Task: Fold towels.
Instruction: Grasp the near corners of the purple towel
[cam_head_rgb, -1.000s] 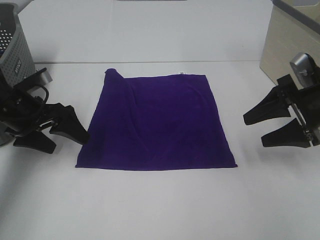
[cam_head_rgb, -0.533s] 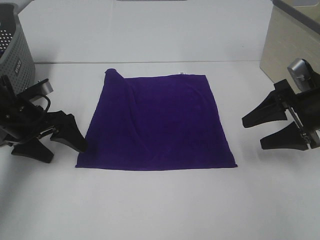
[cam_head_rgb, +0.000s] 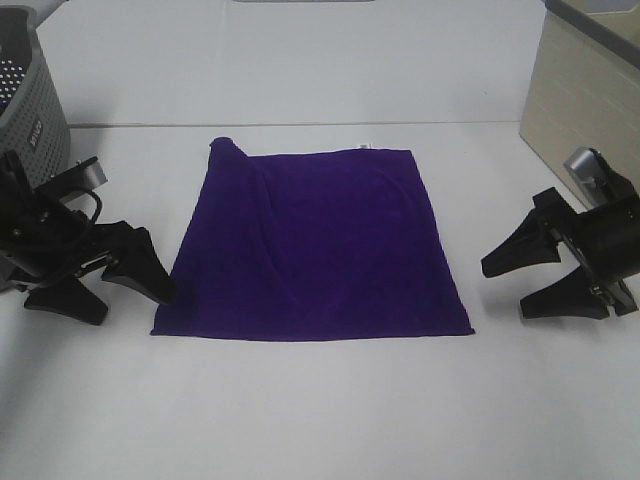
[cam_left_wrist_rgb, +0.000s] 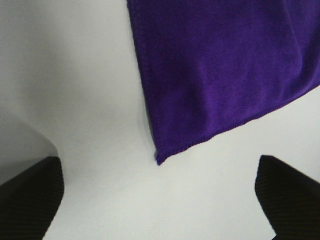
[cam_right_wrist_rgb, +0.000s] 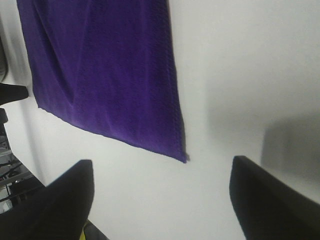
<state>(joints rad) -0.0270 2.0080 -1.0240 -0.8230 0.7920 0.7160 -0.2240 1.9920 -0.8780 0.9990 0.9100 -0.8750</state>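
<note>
You will find almost nothing to read here. The grey basket (cam_head_rgb: 35, 100) at the far left edge of the high view carries a small marking (cam_head_rgb: 31, 134) of a few pale characters on its side wall, but they are too small and blurred for you to make out. The little white tag (cam_head_rgb: 365, 147) on the far edge of the purple towel (cam_head_rgb: 315, 245) shows no print you could read at this size, and neither wrist view gives you any lettering, number or sign.
</note>
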